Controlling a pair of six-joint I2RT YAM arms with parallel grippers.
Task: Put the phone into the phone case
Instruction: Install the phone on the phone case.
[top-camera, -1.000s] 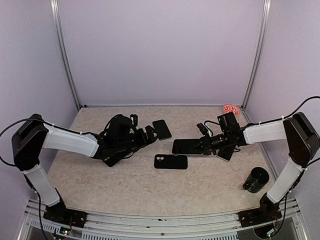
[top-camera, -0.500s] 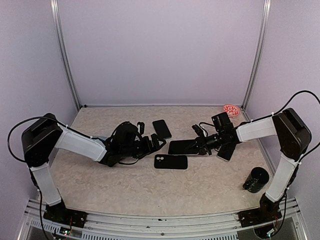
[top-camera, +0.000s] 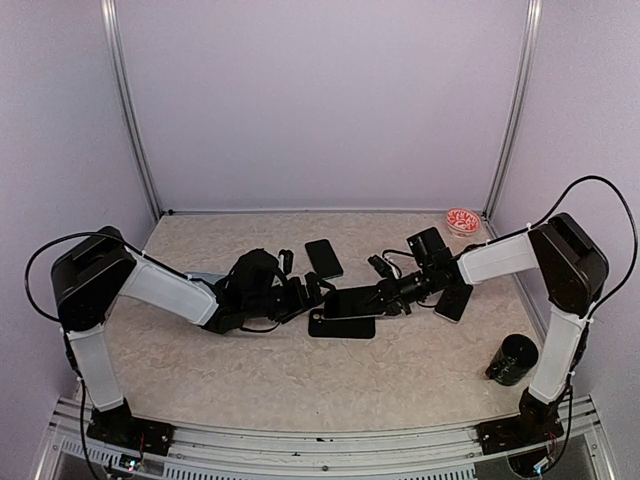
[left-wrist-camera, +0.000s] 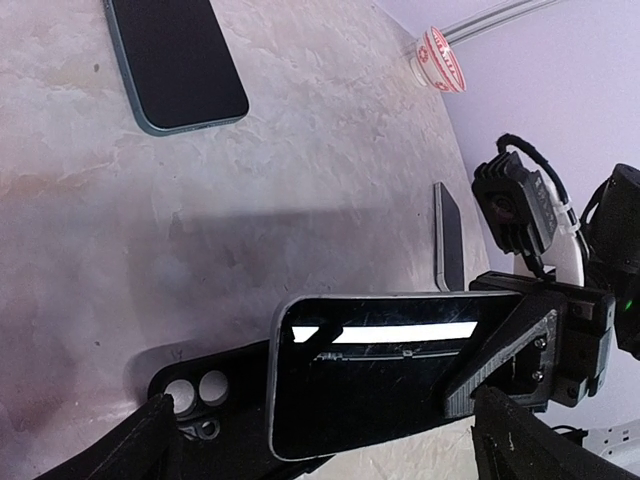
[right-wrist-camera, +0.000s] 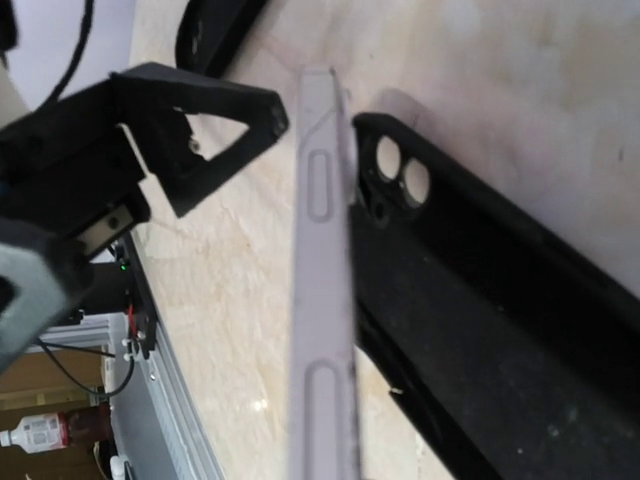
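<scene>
The dark-screened phone (top-camera: 350, 303) is held at its right end by my right gripper (top-camera: 392, 297), which is shut on it. It hovers tilted, its left end lower, just over the black phone case (top-camera: 345, 326), which lies flat on the table with its camera holes to the left. In the left wrist view the phone (left-wrist-camera: 400, 370) overlaps the case (left-wrist-camera: 215, 400), and the holes still show. My left gripper (top-camera: 310, 293) is open at the phone's left end, holding nothing. The right wrist view shows the phone (right-wrist-camera: 325, 300) edge-on beside the case (right-wrist-camera: 480, 330), with a left finger (right-wrist-camera: 200, 120) beyond.
A second dark phone (top-camera: 323, 258) lies behind the grippers and a third (top-camera: 453, 301) lies under the right arm. A red-and-white dish (top-camera: 463, 219) sits in the back right corner. A black cylinder (top-camera: 512, 360) stands at the front right.
My right gripper has carried the phone leftward until it hangs over the case. My left gripper has moved right, up to the phone's left end, and stayed open.
</scene>
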